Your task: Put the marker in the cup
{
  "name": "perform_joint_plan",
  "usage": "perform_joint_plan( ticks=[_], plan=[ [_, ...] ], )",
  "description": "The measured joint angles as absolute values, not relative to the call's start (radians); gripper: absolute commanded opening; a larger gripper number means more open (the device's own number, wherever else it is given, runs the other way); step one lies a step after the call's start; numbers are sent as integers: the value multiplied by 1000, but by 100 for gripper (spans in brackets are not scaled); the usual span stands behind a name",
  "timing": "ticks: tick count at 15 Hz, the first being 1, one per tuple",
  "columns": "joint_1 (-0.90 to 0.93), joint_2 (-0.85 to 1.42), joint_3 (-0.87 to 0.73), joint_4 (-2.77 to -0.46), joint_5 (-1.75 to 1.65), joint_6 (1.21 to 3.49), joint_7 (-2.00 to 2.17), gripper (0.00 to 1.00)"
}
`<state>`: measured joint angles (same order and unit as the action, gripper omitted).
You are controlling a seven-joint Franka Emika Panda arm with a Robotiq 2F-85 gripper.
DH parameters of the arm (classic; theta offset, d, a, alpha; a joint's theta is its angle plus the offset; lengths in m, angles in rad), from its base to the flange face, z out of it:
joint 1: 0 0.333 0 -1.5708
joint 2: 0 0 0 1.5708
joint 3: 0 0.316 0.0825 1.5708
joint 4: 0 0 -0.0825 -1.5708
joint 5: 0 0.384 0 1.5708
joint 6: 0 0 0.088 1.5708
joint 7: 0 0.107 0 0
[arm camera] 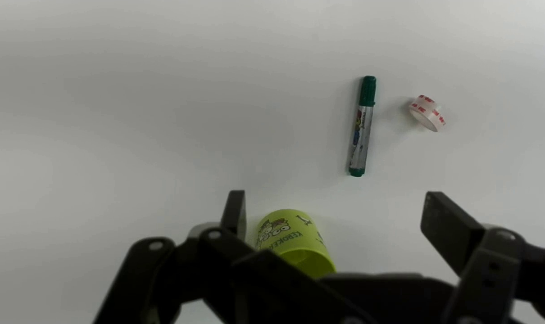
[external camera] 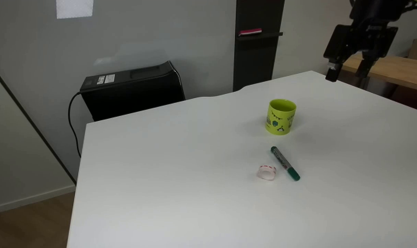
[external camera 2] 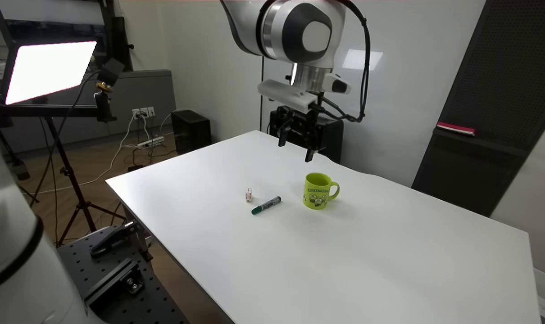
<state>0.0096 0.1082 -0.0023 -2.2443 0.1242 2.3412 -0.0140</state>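
The marker lies flat on the white table, with a green cap and a silver printed barrel; it shows in both exterior views (external camera: 285,163) (external camera 2: 266,205) and in the wrist view (arm camera: 362,128). The lime-green cup stands upright a short way from the marker (external camera: 279,119) (external camera 2: 316,192). Its handle shows in an exterior view. In the wrist view the cup (arm camera: 290,234) is partly hidden behind a finger. My gripper (external camera: 347,73) (external camera 2: 295,148) is in the air above the table, apart from both things. Its fingers (arm camera: 335,198) are wide apart with nothing held.
A small white-and-red tape roll (external camera: 266,173) (external camera 2: 248,195) (arm camera: 427,112) lies on the table close beside the marker. The table (external camera: 153,179) has a far edge near a black box (external camera: 136,86) and the wall. A lit panel on a tripod (external camera 2: 49,69) stands beyond the table.
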Motion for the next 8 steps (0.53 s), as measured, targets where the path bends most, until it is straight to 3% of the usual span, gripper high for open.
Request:
perform_joint_plan(
  ticks=[8],
  plan=[
    [10,189,-1,-2155,97,2283,0,100]
  ],
)
